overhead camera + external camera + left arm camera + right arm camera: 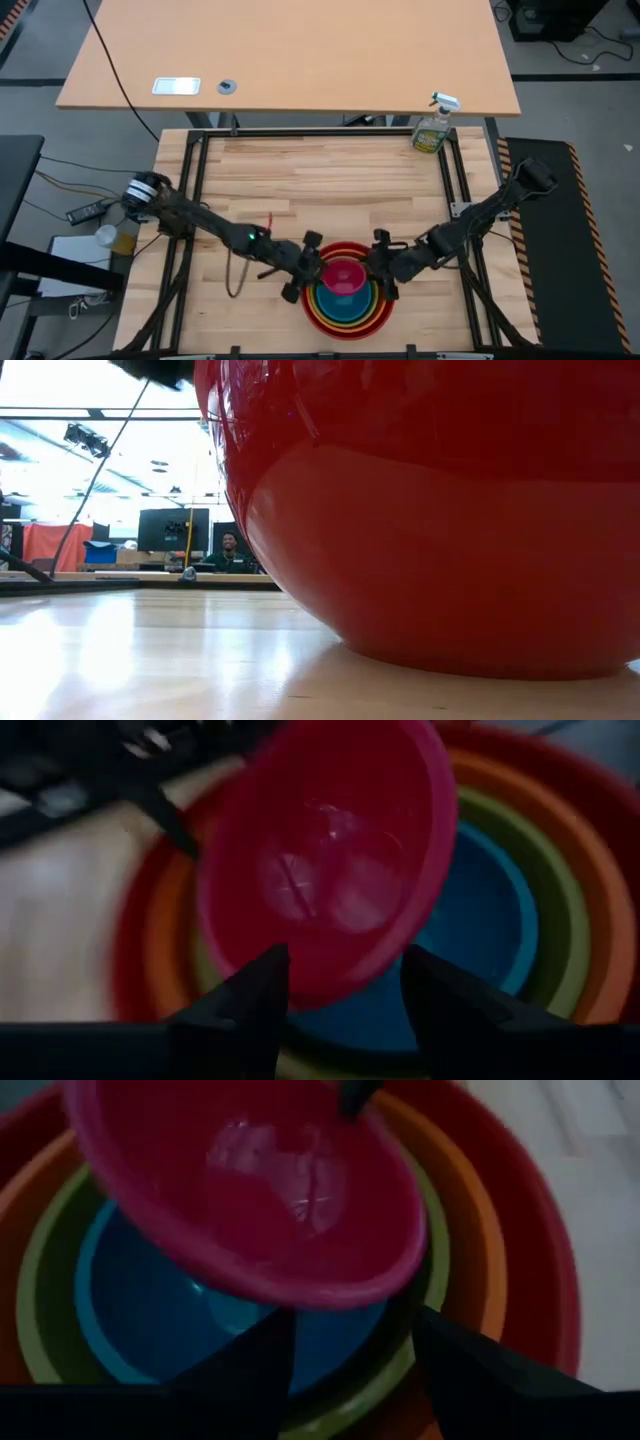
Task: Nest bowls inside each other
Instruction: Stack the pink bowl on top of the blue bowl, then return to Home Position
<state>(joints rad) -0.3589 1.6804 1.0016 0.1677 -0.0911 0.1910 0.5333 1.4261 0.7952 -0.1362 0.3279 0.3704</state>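
I am looking down at the wooden table (300, 190), and the stack of bowls is sitting near its front edge, between my two arms. The big red bowl (349, 325) is at the bottom, and it is filling most of the low view. Inside it the orange bowl (322, 308) is sitting, then the green bowl (40, 1250), then the blue bowl (470, 920). Those four look nested already.

The little pink bowl (343, 276) is the last one. It is tipping over the blue bowl, not lying flat yet. I think this is the final step.

My left gripper (305, 270) is sitting at the left side of the stack, and its fingers (250, 1010) are spread wide on both sides of the pink rim. I cannot tell if they are touching it. My right gripper (382, 268) is at the right side, with its fingers (250, 1365) apart near the pink rim too. I cannot tell if it is holding anything.

To do this well, I am thinking I should go slowly, let the pink bowl drop level into the blue one, and not bump the stack. Then I should pull both arms straight back.

A green spray bottle (433, 128) is standing far away at the back corner.
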